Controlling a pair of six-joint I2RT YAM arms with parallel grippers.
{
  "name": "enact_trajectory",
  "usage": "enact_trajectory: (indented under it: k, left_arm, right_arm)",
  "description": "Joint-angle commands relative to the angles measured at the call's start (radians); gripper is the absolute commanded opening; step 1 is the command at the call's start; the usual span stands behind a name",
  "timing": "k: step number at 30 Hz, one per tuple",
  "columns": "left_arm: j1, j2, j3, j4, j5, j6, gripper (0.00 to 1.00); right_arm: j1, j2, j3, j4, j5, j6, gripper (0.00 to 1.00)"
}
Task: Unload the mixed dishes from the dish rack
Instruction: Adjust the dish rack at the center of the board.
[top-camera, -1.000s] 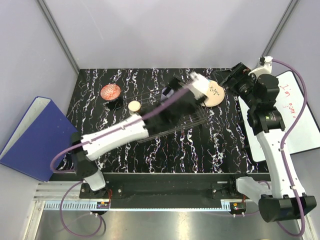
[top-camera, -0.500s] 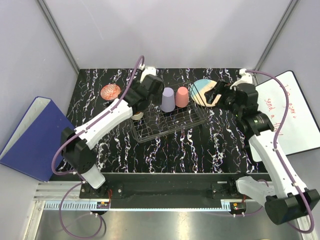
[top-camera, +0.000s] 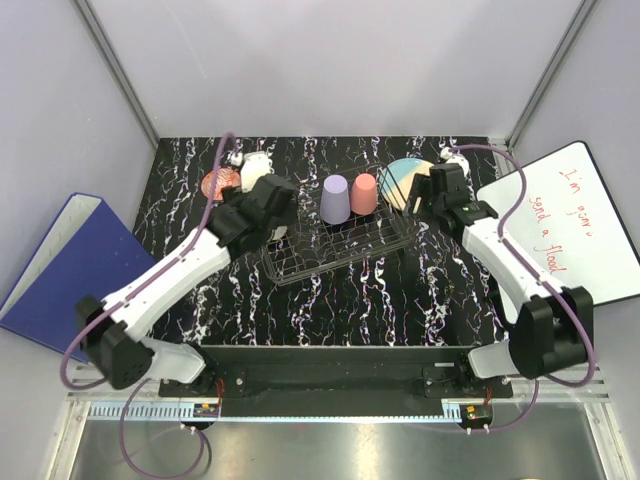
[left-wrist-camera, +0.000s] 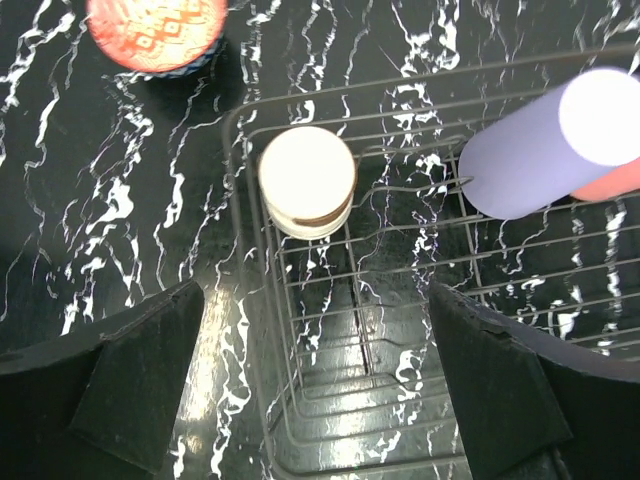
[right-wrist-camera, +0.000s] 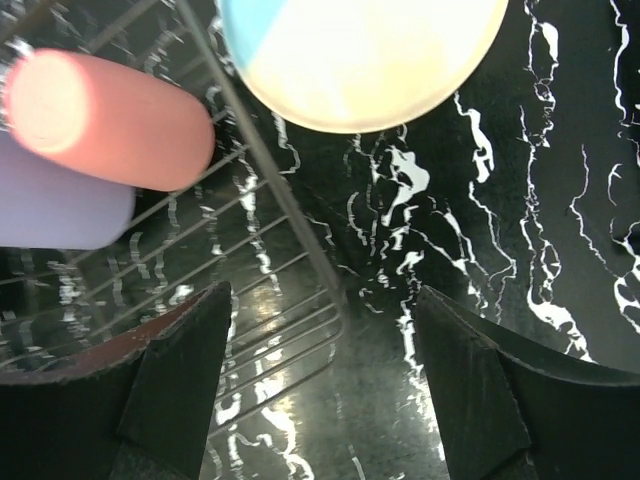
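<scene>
left gripper (left-wrist-camera: 315, 300): jaws wide apart, empty | whitish cup (left-wrist-camera: 307, 180): stands in left corner of dish rack (top-camera: 330, 255), dead ahead, centred between the fingers; left arm nearer | right gripper (right-wrist-camera: 320, 300): spread, empty; plate (right-wrist-camera: 360, 60) ahead at rack's right end

Seen from above, the left arm's wrist hid part of the left end of the dish rack (top-camera: 345, 250) and of the whitish cup (left-wrist-camera: 307, 180) in it, and covered part of the red-orange bowl (top-camera: 214, 184). The right pincer (top-camera: 418, 192) covered the plate's (top-camera: 398, 180) right edge. In the left wrist view the top edge cut the bowl, the right edge cut the lavender cup (left-wrist-camera: 540, 150), and the salmon-pink cup (left-wrist-camera: 612, 180) showed only as a sliver behind it. In the right wrist view the plate ran off the top and the lavender cup off the left.
</scene>
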Motion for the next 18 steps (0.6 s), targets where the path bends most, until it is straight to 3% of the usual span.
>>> enact_trajectory:
  k: [1, 12, 18]
  left_arm:
    - [0.004, -0.090, -0.067, 0.024, -0.064, -0.096, 0.99]
    - [0.005, -0.087, -0.172, 0.037, -0.062, -0.159, 0.99]
    - [0.013, -0.052, -0.186, 0.045, -0.035, -0.160, 0.99]
  right_arm:
    - [0.007, 0.099, 0.089, 0.066, 0.043, -0.073, 0.81]
    - [0.007, 0.257, 0.167, 0.099, 0.009, -0.113, 0.82]
    - [0.007, 0.297, 0.156, 0.115, -0.034, -0.089, 0.66]
